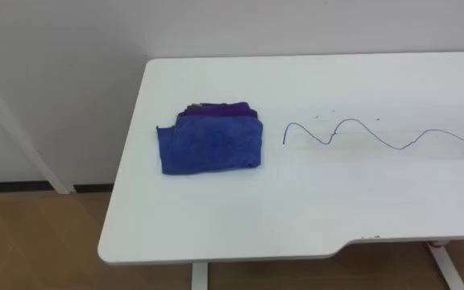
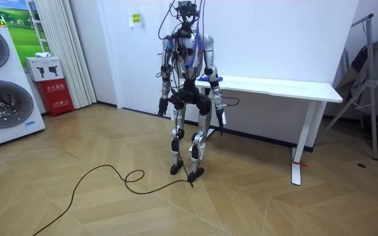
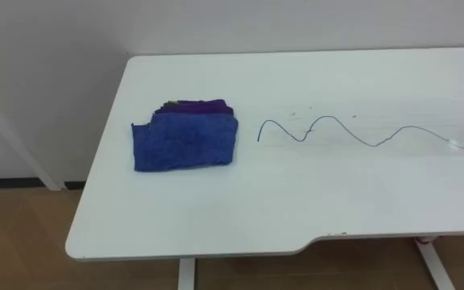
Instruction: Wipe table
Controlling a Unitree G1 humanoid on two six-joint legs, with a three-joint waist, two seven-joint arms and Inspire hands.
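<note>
Blue folded terry cloth (image 1: 209,143) left of centre on white rectangular table (image 1: 312,217), long axis across frame, thin wavy blue pen line (image 1: 361,133) running right; left hand (image 2: 162,108), right hand (image 2: 223,122) low by hips, well apart from cloth, fingers of both open, left judged marginally nearer.

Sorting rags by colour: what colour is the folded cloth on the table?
The cloth is blue, purple at its far edge; clearest in the left eye view.
</note>
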